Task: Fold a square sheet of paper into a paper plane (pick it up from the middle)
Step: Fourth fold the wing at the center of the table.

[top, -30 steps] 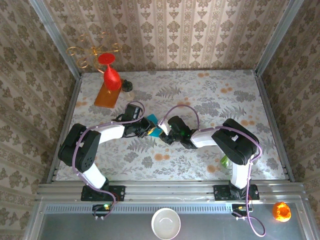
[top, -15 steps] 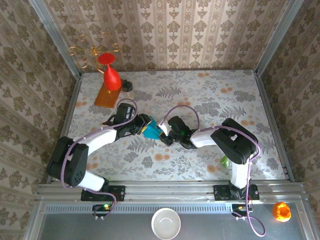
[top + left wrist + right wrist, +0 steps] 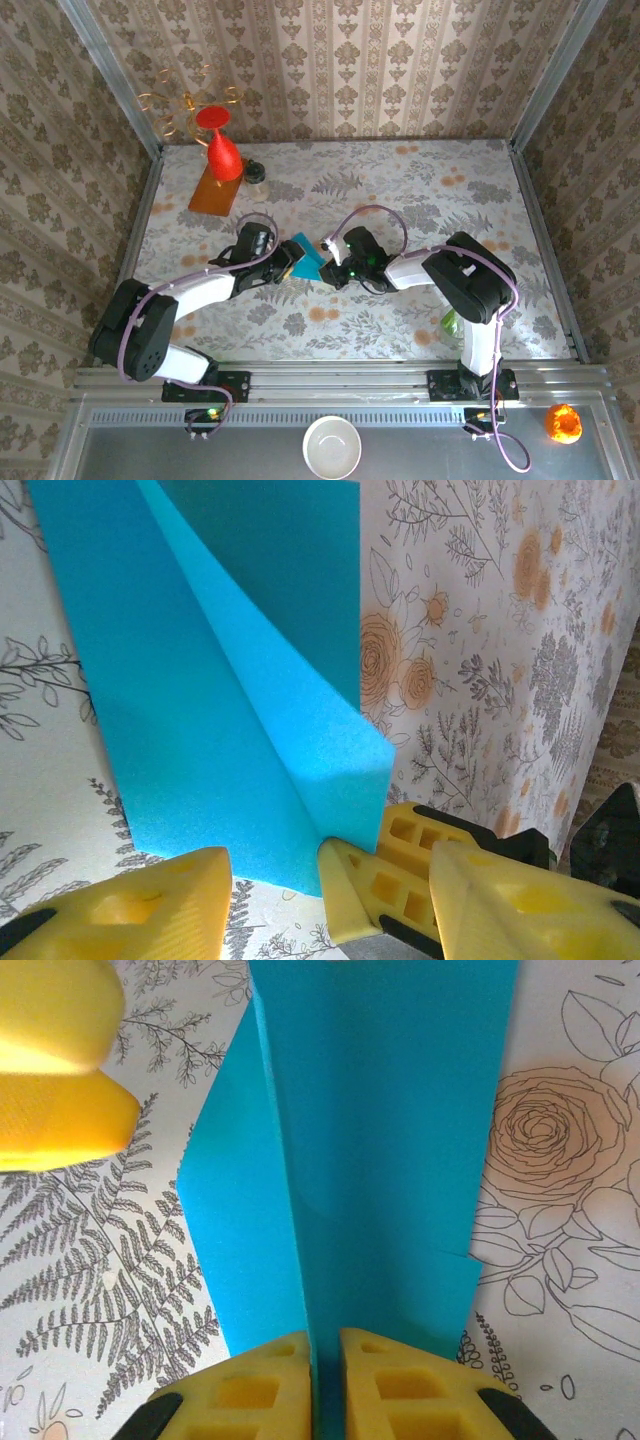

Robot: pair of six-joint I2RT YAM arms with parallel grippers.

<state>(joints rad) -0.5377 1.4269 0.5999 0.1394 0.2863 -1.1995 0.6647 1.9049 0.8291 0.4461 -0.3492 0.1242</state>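
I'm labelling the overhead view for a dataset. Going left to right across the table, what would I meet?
Red vase → small dark jar → left gripper → teal paper → right gripper → green object.

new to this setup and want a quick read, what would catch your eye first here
A creased teal-blue sheet of paper stands out mid-table on the floral tabletop, its fold pinched by the right hand. The left hand sits open beside it. At the far left, a red cone-shaped vase stands on an orange rectangular board.
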